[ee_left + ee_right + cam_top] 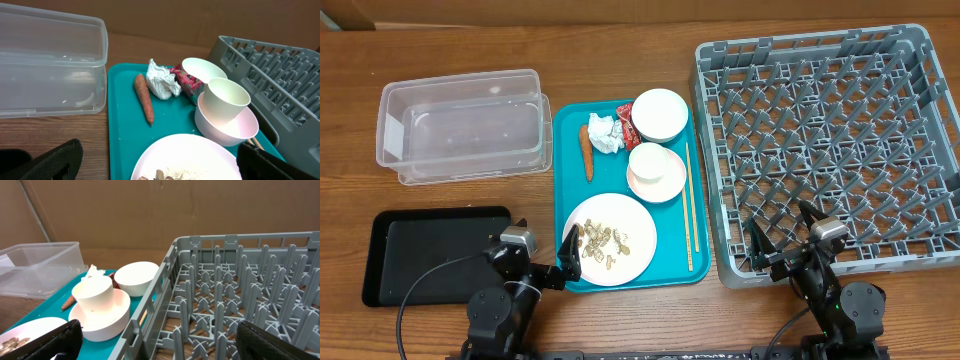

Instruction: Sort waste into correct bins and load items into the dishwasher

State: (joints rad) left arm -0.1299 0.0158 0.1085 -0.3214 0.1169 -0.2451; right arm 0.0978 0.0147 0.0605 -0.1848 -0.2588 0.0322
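Orange carrot [144, 97] (thin, tapered) lies flat; left gripper [159, 148], right gripper [159, 326] gape empty.

Clear plastic rectangular tub [460, 125]: one, ten o'clock
Flat black rectangular tray [430, 255]: one, eight o'clock
Teal rectangular serving tray [570, 180]: one
Square grey plastic dish rack [820, 120]: one, three o'clock
Round white plate [638, 222]: one
Bowls: two, a white bowl [660, 113] and a pale pink bowl [657, 183]
Small white cup [655, 160]: one
Thin wooden chopsticks [689, 215]: two
Thin orange carrot [587, 150]: one
Crumpled white paper wad [605, 133]: one
Small red snack wrapper [626, 120]: one
Beige food scraps [605, 243]: small bits, too many to count
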